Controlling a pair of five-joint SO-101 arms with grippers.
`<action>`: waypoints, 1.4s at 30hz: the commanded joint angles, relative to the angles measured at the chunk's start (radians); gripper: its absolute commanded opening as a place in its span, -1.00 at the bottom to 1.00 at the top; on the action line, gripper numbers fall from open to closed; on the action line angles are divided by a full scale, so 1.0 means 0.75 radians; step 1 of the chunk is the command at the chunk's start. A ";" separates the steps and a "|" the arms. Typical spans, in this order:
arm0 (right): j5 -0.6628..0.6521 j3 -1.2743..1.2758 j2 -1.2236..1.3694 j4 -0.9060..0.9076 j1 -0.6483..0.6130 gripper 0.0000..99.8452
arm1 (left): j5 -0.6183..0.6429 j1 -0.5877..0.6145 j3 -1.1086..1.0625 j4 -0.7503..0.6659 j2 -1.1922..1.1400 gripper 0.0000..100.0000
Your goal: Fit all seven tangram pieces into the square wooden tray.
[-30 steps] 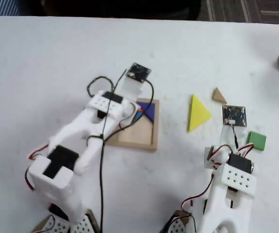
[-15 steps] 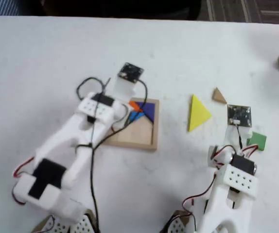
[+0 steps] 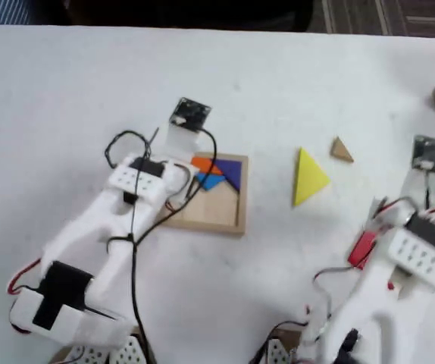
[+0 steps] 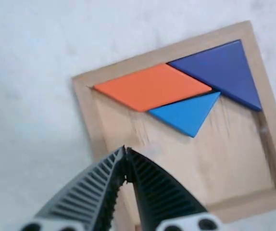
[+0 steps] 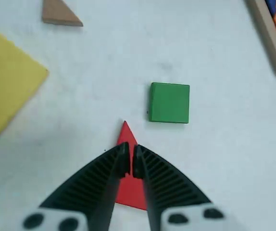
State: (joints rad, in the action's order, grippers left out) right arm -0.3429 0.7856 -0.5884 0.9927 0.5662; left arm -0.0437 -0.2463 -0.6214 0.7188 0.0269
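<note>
1. The left arm (image 3: 138, 182) swings leftward in the high view. Its wrist draws back from above the wooden tray (image 3: 236, 220) to the tray's left edge.
2. That uncovers the orange piece (image 3: 206, 163) in the tray's far part.
3. The right arm (image 3: 414, 246) swings toward the table's right side and now covers the green square (image 5: 169, 102) in the high view.

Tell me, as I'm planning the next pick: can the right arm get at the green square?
Probably yes. The green square lies flat just beyond the right gripper, which is shut over the red triangle; nothing lies between them.
</note>
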 commanded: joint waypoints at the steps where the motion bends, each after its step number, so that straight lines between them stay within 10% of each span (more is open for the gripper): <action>1: -0.025 -0.258 0.263 0.011 0.062 -0.96 | 0.006 0.011 0.008 -0.033 0.069 -0.95; 12: -0.149 -0.522 0.674 -0.036 0.069 -0.56 | -0.162 -0.044 -0.088 -0.170 0.066 -0.95; 23: -0.194 -0.524 0.911 -0.226 0.071 -0.56 | -0.160 -0.032 -0.143 -0.233 0.075 -0.62; 42: -0.194 -0.524 1.077 -0.304 0.056 -0.56 | -0.162 -0.032 -0.143 -0.243 0.066 -0.65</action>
State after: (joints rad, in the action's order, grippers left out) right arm -0.4733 0.4358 0.2202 0.7841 0.6153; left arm -0.1573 -0.2463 -0.7319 0.5654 0.0269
